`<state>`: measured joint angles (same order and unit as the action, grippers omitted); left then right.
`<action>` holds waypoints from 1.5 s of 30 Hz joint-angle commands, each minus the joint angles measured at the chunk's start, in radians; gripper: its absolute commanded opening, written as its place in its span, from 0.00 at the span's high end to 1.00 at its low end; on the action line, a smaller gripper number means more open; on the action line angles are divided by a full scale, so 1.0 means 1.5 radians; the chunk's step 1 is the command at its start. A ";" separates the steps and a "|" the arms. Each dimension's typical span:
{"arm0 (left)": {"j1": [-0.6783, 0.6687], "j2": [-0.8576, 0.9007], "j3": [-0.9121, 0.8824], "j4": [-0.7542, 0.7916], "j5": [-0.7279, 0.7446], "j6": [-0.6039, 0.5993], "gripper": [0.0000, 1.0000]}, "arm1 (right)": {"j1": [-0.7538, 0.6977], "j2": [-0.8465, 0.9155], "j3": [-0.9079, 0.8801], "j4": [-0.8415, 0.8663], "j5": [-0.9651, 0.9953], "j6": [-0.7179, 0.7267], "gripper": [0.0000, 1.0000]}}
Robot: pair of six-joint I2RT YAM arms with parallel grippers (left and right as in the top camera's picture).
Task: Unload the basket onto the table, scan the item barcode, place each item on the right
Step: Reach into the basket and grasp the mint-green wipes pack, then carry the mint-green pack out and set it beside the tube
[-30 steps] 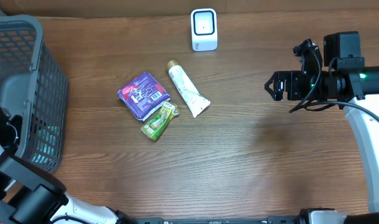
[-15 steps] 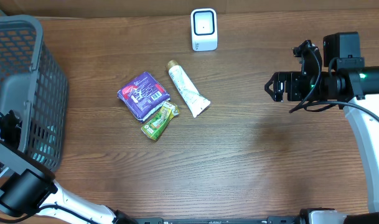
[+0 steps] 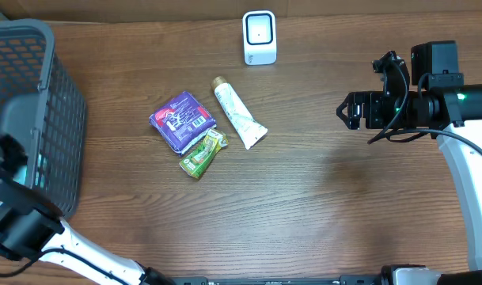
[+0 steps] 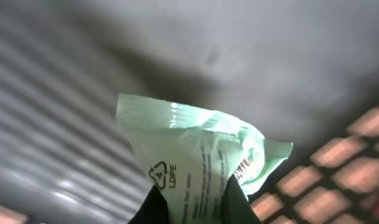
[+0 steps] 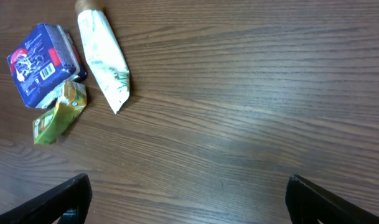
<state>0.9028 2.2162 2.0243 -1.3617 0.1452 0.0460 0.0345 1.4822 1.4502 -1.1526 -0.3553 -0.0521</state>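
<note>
In the left wrist view my left gripper (image 4: 195, 200) is shut on a pale green plastic packet (image 4: 189, 146) with printed text and a recycling mark. It is inside the grey mesh basket (image 3: 35, 95), whose wall shows behind the packet. The overhead view shows only my left arm (image 3: 15, 218) reaching into the basket; the packet is mostly hidden there. The white barcode scanner (image 3: 259, 37) stands at the table's far edge. At the right, my right gripper (image 3: 347, 110) hovers open and empty, its dark fingertips (image 5: 68, 196) wide apart above bare wood.
A purple packet (image 3: 183, 120), a white tube (image 3: 238, 114) and a small green sachet (image 3: 202, 153) lie together left of centre. All three also appear in the right wrist view, the purple packet (image 5: 43, 62) at upper left. The basket fills the table's left edge.
My left arm has shifted at the basket's near side and its jaws have closed on the green packet. The right arm and the items on the table have not moved.
</note>
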 commanded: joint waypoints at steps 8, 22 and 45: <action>-0.083 -0.027 0.603 -0.214 0.079 -0.058 0.96 | 0.003 0.000 0.006 0.002 -0.004 0.000 0.00; -0.536 -0.105 0.622 -0.219 0.033 -0.058 0.96 | 0.003 0.000 0.006 0.022 -0.004 0.000 0.00; -0.964 -0.105 -0.219 0.173 0.039 -0.265 0.39 | 0.003 0.000 0.006 0.027 -0.004 0.000 0.00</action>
<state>-0.5323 2.0796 1.7050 -1.1103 0.1680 -0.3130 0.0345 1.4826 1.4502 -1.1149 -0.3561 -0.0521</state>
